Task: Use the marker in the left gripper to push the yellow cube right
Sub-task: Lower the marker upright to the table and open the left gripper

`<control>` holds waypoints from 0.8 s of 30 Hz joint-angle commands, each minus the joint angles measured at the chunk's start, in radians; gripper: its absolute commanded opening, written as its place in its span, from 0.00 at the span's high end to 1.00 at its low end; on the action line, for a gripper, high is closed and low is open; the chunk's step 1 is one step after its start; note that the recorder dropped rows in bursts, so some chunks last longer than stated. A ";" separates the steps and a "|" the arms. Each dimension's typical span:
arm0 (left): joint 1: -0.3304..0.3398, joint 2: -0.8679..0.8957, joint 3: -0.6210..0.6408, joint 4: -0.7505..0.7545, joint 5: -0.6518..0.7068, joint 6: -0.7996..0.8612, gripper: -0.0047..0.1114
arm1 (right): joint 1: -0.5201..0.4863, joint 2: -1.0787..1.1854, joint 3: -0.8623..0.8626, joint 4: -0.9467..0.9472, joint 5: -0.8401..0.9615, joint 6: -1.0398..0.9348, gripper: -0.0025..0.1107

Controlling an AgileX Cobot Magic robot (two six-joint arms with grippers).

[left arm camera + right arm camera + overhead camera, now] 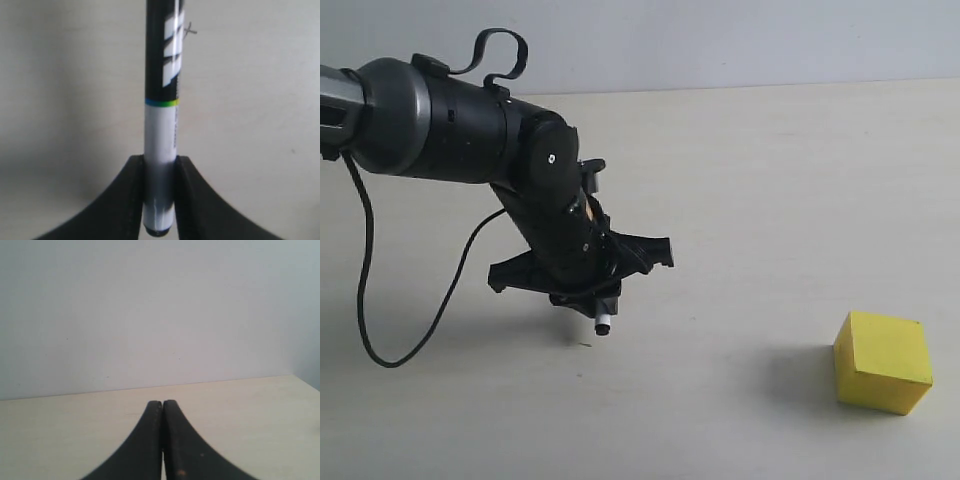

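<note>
The yellow cube (882, 361) sits on the pale table at the lower right of the exterior view. Far to its left, my left gripper (592, 298) points down at the table, shut on the marker (603, 324), whose tip pokes out just above the surface. In the left wrist view the marker (161, 100) runs straight out from between the two black fingers (125, 200), white barrel near them, black labelled part farther out. The cube does not show in that view. My right gripper (162, 405) is shut with nothing in it, and it is outside the exterior view.
A black cable (365, 290) loops from the left arm down onto the table at the left. The pale table (750, 200) ends at a light wall along the back. A small dark mark (190, 30) lies on the table near the marker.
</note>
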 commanded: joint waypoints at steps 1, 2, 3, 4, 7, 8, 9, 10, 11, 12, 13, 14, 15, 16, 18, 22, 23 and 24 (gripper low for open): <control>-0.001 0.015 -0.028 -0.024 0.011 -0.008 0.96 | -0.005 -0.007 0.005 -0.003 -0.002 0.000 0.98; -0.001 0.022 -0.037 -0.029 0.029 -0.005 0.96 | -0.005 -0.007 0.005 -0.003 -0.002 0.000 0.98; -0.001 0.030 -0.047 -0.039 0.044 -0.005 0.96 | -0.005 -0.007 0.005 -0.003 -0.002 0.000 0.98; -0.001 0.037 -0.056 -0.048 0.055 -0.003 0.96 | -0.005 -0.007 0.005 -0.003 -0.002 0.000 0.98; -0.001 0.078 -0.089 -0.110 0.070 0.023 0.96 | -0.005 -0.007 0.005 -0.003 -0.002 0.000 0.98; -0.001 0.083 -0.089 -0.118 0.070 0.032 0.96 | -0.005 -0.007 0.005 -0.003 -0.002 0.000 0.98; -0.001 0.091 -0.089 -0.125 0.065 0.041 0.96 | -0.005 -0.007 0.005 -0.003 -0.002 0.000 0.98; -0.001 0.091 -0.089 -0.125 0.065 0.041 0.96 | -0.005 -0.007 0.005 0.000 -0.002 0.000 0.98; -0.001 0.092 -0.089 -0.123 0.065 0.041 0.96 | -0.005 -0.007 0.005 -0.004 -0.002 0.000 0.98; -0.001 0.092 -0.089 -0.121 0.065 0.041 0.96 | -0.005 -0.007 0.005 -0.004 -0.002 0.000 0.98; -0.001 0.092 -0.089 -0.119 0.062 0.041 0.96 | -0.005 -0.007 0.005 -0.004 -0.002 0.000 0.98; -0.001 0.092 -0.089 -0.119 0.062 0.041 0.96 | -0.005 -0.007 0.005 -0.004 -0.002 0.000 0.98; -0.001 0.092 -0.089 -0.118 0.057 0.041 0.96 | -0.005 -0.007 0.005 -0.004 -0.002 0.000 0.98; -0.001 0.092 -0.089 -0.118 0.053 0.041 0.96 | -0.005 -0.007 0.005 -0.004 -0.002 0.000 0.98; -0.001 0.092 -0.089 -0.118 0.051 0.050 0.95 | -0.005 -0.007 0.005 -0.004 -0.002 0.000 0.98; -0.001 0.092 -0.089 -0.118 0.051 0.068 0.77 | -0.005 -0.007 0.005 -0.004 -0.002 0.000 0.98; -0.001 0.092 -0.089 -0.118 0.048 0.071 0.71 | -0.005 -0.007 0.005 -0.004 -0.002 0.000 0.98; -0.001 0.092 -0.089 -0.118 0.046 0.071 0.66 | -0.005 -0.007 0.005 -0.004 -0.002 0.000 0.98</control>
